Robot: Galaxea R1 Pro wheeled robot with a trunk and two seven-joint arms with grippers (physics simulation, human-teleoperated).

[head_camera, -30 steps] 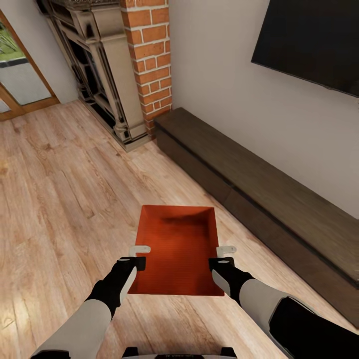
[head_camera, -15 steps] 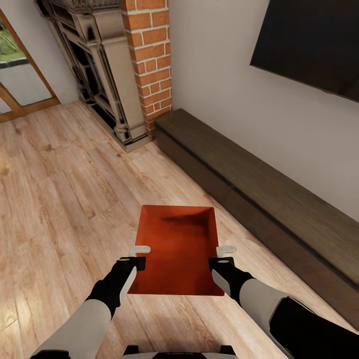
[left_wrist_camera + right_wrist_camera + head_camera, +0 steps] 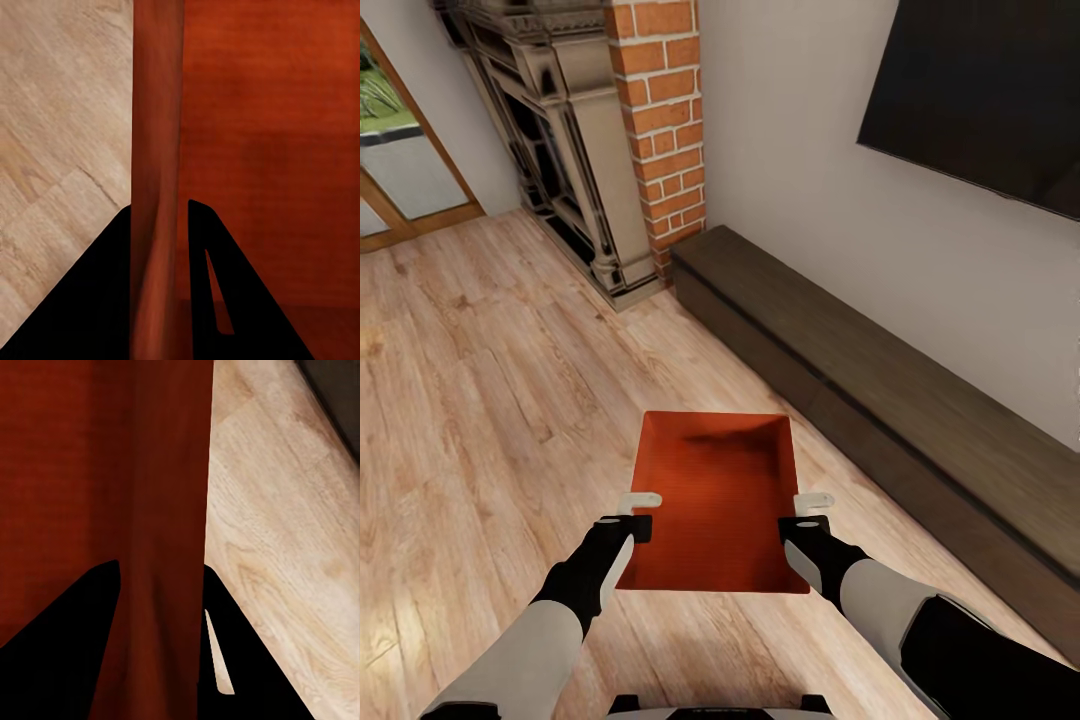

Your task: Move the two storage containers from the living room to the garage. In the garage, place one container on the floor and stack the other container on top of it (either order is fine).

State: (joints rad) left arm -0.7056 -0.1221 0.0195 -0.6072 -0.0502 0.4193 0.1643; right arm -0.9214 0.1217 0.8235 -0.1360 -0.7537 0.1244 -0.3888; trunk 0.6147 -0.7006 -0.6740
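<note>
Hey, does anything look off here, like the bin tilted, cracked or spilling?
Nothing stands out. The bin sits level between the left gripper and right gripper, each clamped on a side wall. It looks empty and undamaged, above wood floor.

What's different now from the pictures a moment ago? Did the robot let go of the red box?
No. Only the camera shifted: the fireplace, brick chimney and TV slid slightly in the picture, so the robot itself is moving. The storage container sits in the same spot between the arms, with the left gripper and right gripper clamped on its side walls as before.
</note>
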